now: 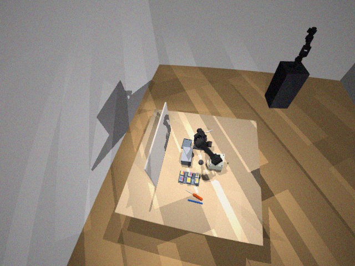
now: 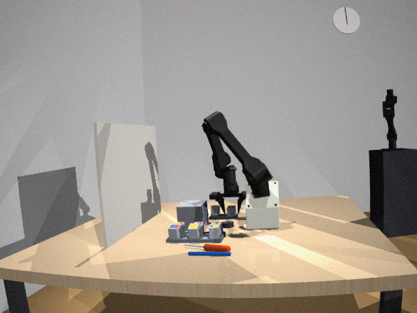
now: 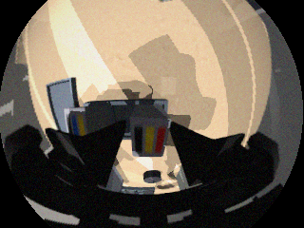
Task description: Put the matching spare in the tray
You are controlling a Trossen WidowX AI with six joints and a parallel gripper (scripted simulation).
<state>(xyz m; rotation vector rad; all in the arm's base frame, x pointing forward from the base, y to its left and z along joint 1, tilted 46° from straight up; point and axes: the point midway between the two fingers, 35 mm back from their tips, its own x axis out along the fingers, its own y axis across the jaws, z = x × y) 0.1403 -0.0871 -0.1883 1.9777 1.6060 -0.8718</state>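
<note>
Three spares sit side by side in a rack on the worktop, each with coloured bars on top. They are well apart from my tool, out past the grey box that stands just beside it. The row runs crosswise to my reach. The spares are squat blocks with no marked long side, so I judge the approach angle matters less than choosing the right one.

My tool hangs pointing down, close above a dark low base, which I take to be the tray, though I cannot be sure. Its fingers stand about two thirds apart and touch nothing, with nothing held between them.

From the wrist, a striped face shows in the gap between the fingers. It reads dark, yellow, red from left to right, and the bars are clear. A second face, with blue and yellow, sits off to one side. I judge I am at the code-reading step and no spare is picked yet. The coming move is to lift clear of the box, swing over it to the rack and come down on the matching spare.
</note>
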